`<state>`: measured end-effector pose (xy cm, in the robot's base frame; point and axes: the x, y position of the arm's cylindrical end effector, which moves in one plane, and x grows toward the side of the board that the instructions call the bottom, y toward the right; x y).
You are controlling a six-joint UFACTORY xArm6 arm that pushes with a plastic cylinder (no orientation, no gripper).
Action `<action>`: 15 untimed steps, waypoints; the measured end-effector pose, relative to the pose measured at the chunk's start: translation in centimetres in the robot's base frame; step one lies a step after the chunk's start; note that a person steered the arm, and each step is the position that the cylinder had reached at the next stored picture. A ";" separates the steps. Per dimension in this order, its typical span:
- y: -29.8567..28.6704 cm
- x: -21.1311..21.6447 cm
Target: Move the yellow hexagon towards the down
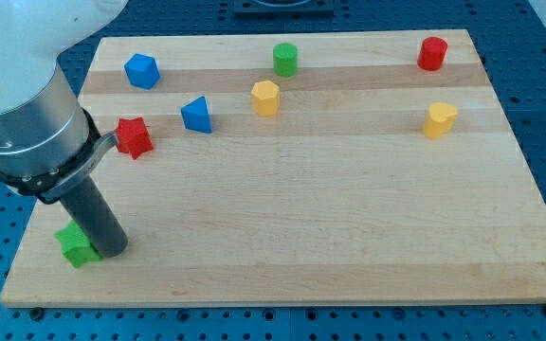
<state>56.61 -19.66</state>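
Note:
The yellow hexagon (pixel 265 98) lies on the wooden board (pixel 330 218) in its upper middle, between a blue triangle (pixel 197 115) to its left and a green cylinder (pixel 285 59) above it. My tip (pixel 112 252) rests near the board's bottom left corner, far down and to the left of the yellow hexagon. The tip sits right against a green block (pixel 77 245), whose shape is partly hidden by the rod.
A red star (pixel 133 137) lies near the board's left edge, close under the arm's body. A blue block (pixel 142 71) sits at the top left. A red cylinder (pixel 431 53) and a second yellow block (pixel 439 120) are at the upper right.

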 end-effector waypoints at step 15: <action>17.6 -26.7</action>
<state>29.89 -2.09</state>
